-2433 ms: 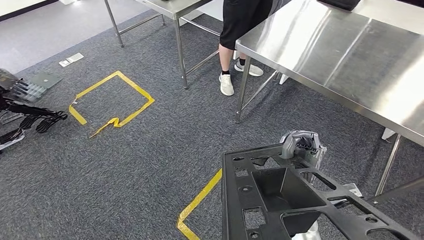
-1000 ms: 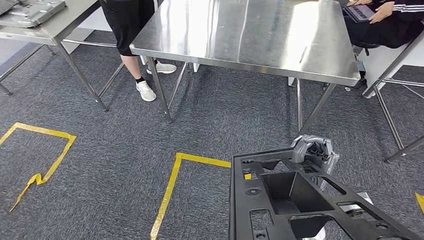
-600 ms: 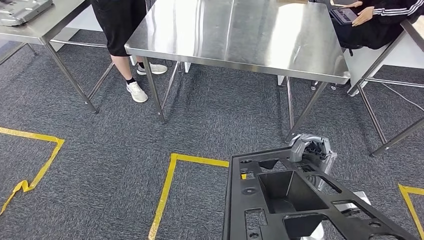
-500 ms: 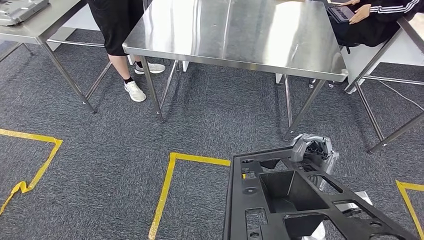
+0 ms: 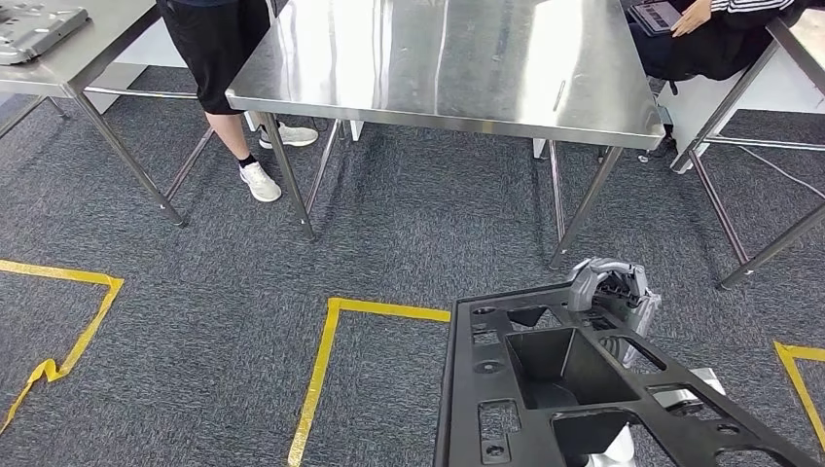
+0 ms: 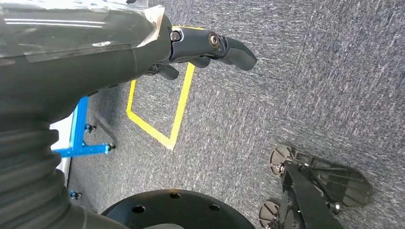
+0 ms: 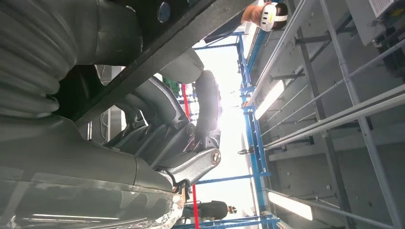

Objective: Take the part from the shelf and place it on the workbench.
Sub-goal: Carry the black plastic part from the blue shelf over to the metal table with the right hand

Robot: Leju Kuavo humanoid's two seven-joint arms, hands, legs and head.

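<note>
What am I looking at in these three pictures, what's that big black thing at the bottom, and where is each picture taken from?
This is a walking humanoid robot with two arms and many-fingered hands. The wide picture comes from a camera high on its body, looking forward and down. The black part, a moulded plastic panel with openings, is what it carries; its right hand grips the far edge. Ahead stands the steel workbench, where the part should go; its top looks bare. A person stands at its left corner, and another sits at the right with a tablet. Yellow tape marks the grey carpet.

The other two pictures come from cameras at the wrists and are turned. The left wrist view shows the left hand hanging over the carpet, fingers holding nothing. The right wrist view looks up past that hand's fingers under the part, toward ceiling lights.
</note>
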